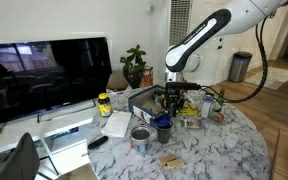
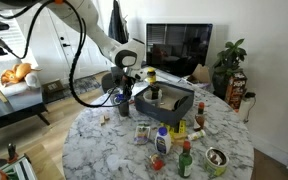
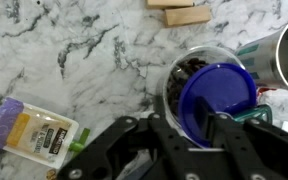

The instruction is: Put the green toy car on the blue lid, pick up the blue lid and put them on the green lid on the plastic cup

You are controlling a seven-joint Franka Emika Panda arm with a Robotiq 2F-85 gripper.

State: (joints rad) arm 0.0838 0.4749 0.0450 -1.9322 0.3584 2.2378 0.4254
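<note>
My gripper [image 3: 197, 125] points down over the marble desk [image 3: 84, 60]. Its black fingers [image 3: 169, 128] are opening just above the near rim of the blue lid [image 3: 219, 95], and they are letting go of it. In the wrist view the lid sits tilted, overlapping the rim of the plastic cup [image 3: 181, 66] and shifted to one side of it. The part of the cup's top not covered by the lid looks dark. I cannot tell a green lid from whatever else lies there.

In an exterior view my gripper [image 1: 168, 104] hangs just above the cup [image 1: 163, 128], which stands well in from the desk's edge. Just beside the cup stands a silvery metal can [image 3: 286, 55], which also shows in an exterior view [image 1: 140, 138]. Can and cup do not touch. Beyond them, nearer the desk's edge, lie two small wooden blocks [image 3: 187, 15], close together and apart from the cup. On the other side of my fingers a flat packet [image 3: 34, 128] with a purple end lies on the marble, well apart from the cup.

Farther out, a black tray [image 2: 164, 100] sits near my gripper [image 2: 124, 97], toward the edge where the monitor [image 2: 179, 45] stands. A cluster of small bottles [image 2: 162, 140] stands toward the opposite edge of the desk. A potted plant [image 1: 134, 65] stands past the desk's far edge.
</note>
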